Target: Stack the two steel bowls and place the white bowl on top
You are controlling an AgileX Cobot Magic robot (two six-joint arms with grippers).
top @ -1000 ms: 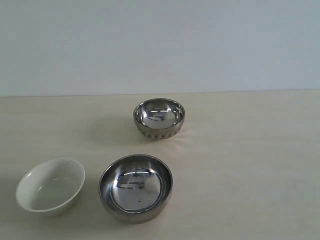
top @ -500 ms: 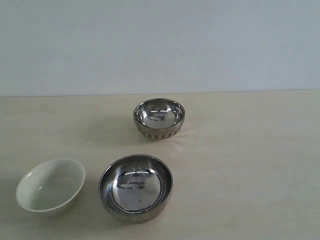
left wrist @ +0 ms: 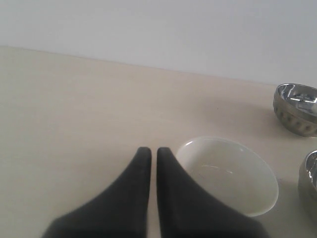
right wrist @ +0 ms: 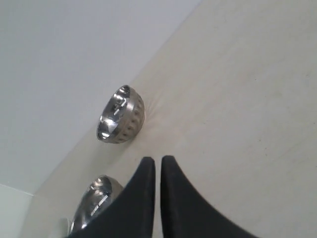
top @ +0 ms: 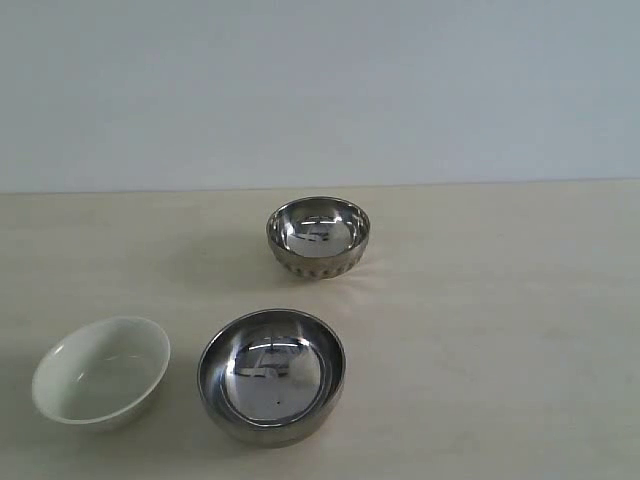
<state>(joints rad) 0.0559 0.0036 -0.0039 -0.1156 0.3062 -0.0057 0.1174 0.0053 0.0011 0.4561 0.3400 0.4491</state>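
The ribbed steel bowl [top: 318,237] stands at the middle back of the table. Nearer the front sits the smooth steel bowl [top: 272,375], with the white bowl [top: 101,371] just to its left; all three are apart and upright. Neither arm shows in the exterior view. My left gripper [left wrist: 149,150] is shut with nothing in it, hanging above the table beside the white bowl [left wrist: 228,173]; the ribbed bowl [left wrist: 296,115] and the smooth bowl's edge [left wrist: 311,188] also show there. My right gripper [right wrist: 157,160] is shut and empty, short of the ribbed bowl [right wrist: 121,121] and the smooth bowl [right wrist: 95,202].
The pale wooden table [top: 500,330] runs back to a plain light wall [top: 320,90]. Its right half holds nothing but bare wood.
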